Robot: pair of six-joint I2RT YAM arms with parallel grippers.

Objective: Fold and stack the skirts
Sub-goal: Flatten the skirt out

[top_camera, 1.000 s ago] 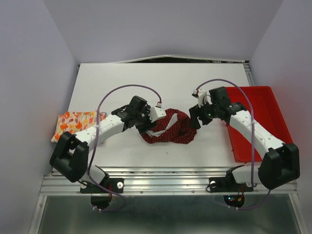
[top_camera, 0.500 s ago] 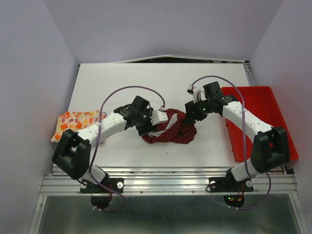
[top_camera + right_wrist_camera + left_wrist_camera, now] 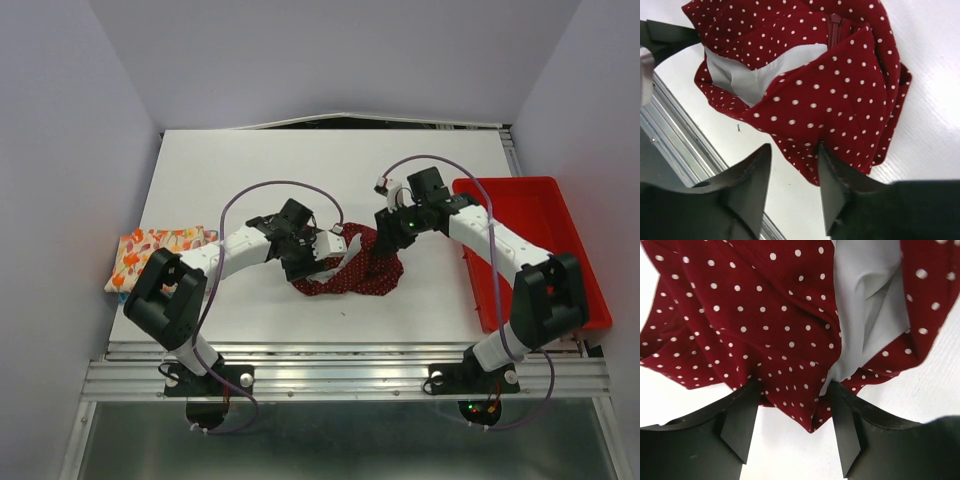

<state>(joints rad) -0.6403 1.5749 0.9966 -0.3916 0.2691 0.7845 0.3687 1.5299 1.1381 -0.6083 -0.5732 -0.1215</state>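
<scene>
The dark red skirt with white dots (image 3: 360,268) lies crumpled at the table's middle, its grey lining (image 3: 865,315) showing. My left gripper (image 3: 333,247) is at the skirt's left side. In the left wrist view it (image 3: 794,390) stands open with a corner of the dotted cloth (image 3: 765,330) lying between the fingers. My right gripper (image 3: 387,230) is at the skirt's right edge. In the right wrist view it (image 3: 794,149) is open too, with the hem (image 3: 840,110) reaching into the gap and touching the right finger. The cream skirt with orange flowers (image 3: 155,250) lies folded at the left edge.
A red tray (image 3: 500,183) stands at the right side of the table, under the right arm's forearm. Purple cables arch over both arms. The table's metal front rail (image 3: 670,125) is at the lower left in the right wrist view.
My right gripper has moved left onto the skirt's right edge and its jaws have narrowed. My left gripper has come down a little over the skirt's left side.
</scene>
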